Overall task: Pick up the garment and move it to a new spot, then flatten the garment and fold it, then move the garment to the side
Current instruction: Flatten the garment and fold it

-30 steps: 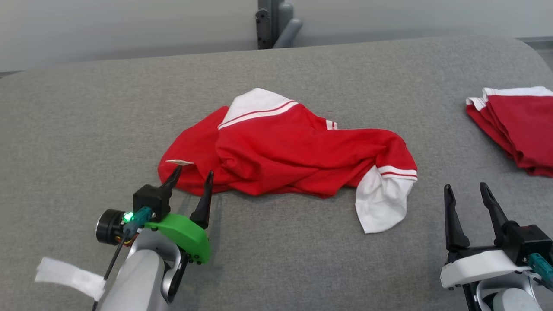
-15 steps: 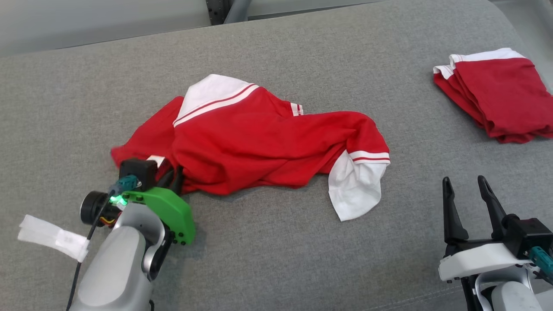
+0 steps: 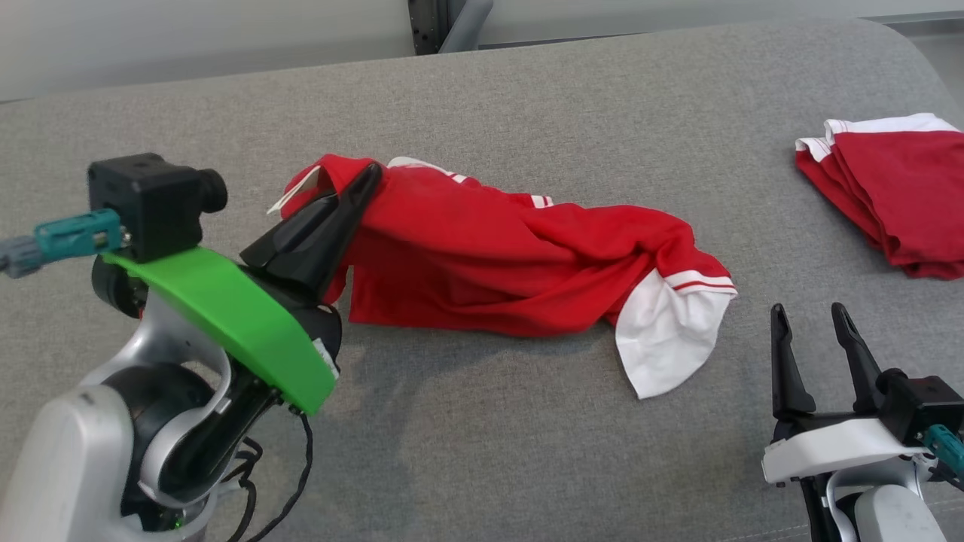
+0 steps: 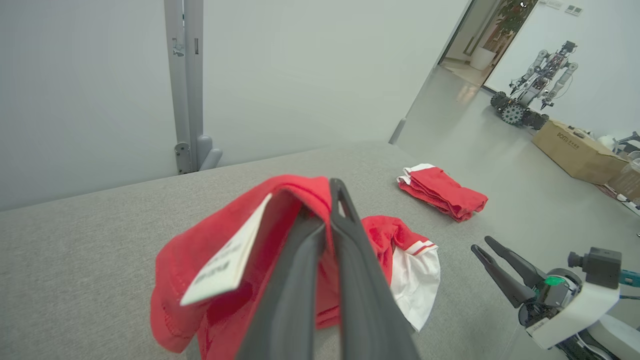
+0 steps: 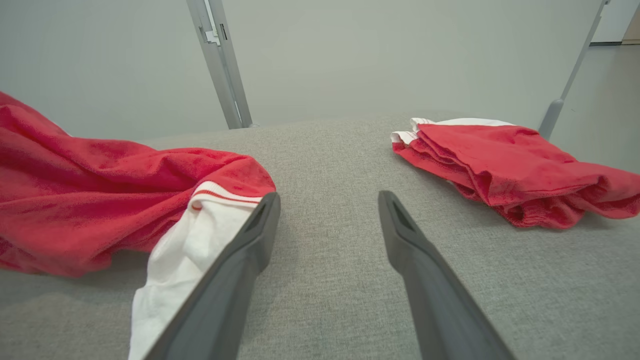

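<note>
Left end effector [image 3: 367, 177] pinched tight on red garment [image 3: 512, 263] edge, raised above grey counter [image 3: 527, 113], right end effector [image 3: 809, 320] wide, holding nothing

The print on the white label [image 4: 227, 257] of the garment [image 3: 512, 256] is too blurred to read, and the folded red pile [image 3: 896, 196] runs past the head view's right edge

Garment [image 3: 512, 263]: red shirt with a white sleeve [image 3: 666, 342] trimmed in red stripes, crumpled, not folded. It stretches left-right across the middle of the grey counter [image 3: 482, 452]. Left end is up off the surface, pinched in the closed left gripper [image 3: 367, 177], with a white tag [image 3: 292, 196] sticking out there. Right end and sleeve lie on the counter.
</note>
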Controlling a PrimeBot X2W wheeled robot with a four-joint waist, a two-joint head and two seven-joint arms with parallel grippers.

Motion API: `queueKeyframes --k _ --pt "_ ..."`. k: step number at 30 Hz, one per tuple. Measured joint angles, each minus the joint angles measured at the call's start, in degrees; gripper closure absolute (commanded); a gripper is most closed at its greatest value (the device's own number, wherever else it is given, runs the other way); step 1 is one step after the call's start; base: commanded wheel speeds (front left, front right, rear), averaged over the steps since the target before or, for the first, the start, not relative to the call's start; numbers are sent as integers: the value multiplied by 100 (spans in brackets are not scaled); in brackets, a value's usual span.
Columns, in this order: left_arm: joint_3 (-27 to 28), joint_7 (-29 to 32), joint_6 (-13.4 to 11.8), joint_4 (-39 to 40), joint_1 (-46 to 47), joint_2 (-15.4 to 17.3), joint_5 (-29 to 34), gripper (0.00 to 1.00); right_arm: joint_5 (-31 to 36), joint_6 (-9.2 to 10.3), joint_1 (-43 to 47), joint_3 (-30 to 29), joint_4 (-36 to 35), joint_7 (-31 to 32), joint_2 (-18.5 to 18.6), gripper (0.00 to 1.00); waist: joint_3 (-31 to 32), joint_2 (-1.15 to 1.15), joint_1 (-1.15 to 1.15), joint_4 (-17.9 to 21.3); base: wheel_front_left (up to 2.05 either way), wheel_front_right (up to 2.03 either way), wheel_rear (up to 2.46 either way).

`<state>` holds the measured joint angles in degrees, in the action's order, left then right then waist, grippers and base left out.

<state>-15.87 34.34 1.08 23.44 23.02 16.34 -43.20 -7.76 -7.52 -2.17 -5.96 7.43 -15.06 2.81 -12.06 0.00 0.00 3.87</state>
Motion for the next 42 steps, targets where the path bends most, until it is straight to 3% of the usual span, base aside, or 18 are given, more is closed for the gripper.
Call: queueKeyframes --k 4,5,10,14,18,25,29,31,32,37,42 --pt "135 818 -565 886 208 -74 -555 100 -138 0 -148 73 31 0 0 0 -101 0 0 4 0 0 0" --pt "135 818 -565 886 208 -74 -555 100 -138 0 -148 73 31 0 0 0 -101 0 0 4 0 0 0" --pt "506 1201 -1026 735 896 -51 -712 100 -200 1 -415 221 99 0 0 0 -369 0 0 61 0 0 0" --pt "470 1098 -647 -88 1724 205 -391 100 -211 1 -683 342 133 0 0 0 -647 0 0 139 0 0 0" --pt "291 834 -64 -1252 2465 598 189 100 -244 0 -927 480 179 0 -2 0 -911 0 0 293 0 0 0" --pt "254 581 305 -3290 2697 1395 820 100 -379 1 -1015 647 267 1 3 0 -1151 0 0 791 0 0 0" --pt "303 41 443 -4131 2484 1547 847 100 -414 0 -997 704 282 0 3 0 -1237 0 0 1062 0 0 0" --pt "302 -232 478 -4424 2387 1559 850 65 -416 0 -977 683 279 0 2 0 -1269 0 0 1166 0 0 0" --pt "315 -400 494 -4539 2372 1563 861 0 -414 1 -966 658 278 0 3 0 -1282 0 0 1203 0 0 0" --pt "364 -1128 468 -4757 2345 1485 1033 0 -194 0 -779 402 238 0 1 0 -1271 0 0 1169 0 0 0" --pt "543 -1980 241 -4302 1867 1330 1099 0 118 0 -610 64 104 0 -1 0 -1104 0 0 1012 0 0 0"
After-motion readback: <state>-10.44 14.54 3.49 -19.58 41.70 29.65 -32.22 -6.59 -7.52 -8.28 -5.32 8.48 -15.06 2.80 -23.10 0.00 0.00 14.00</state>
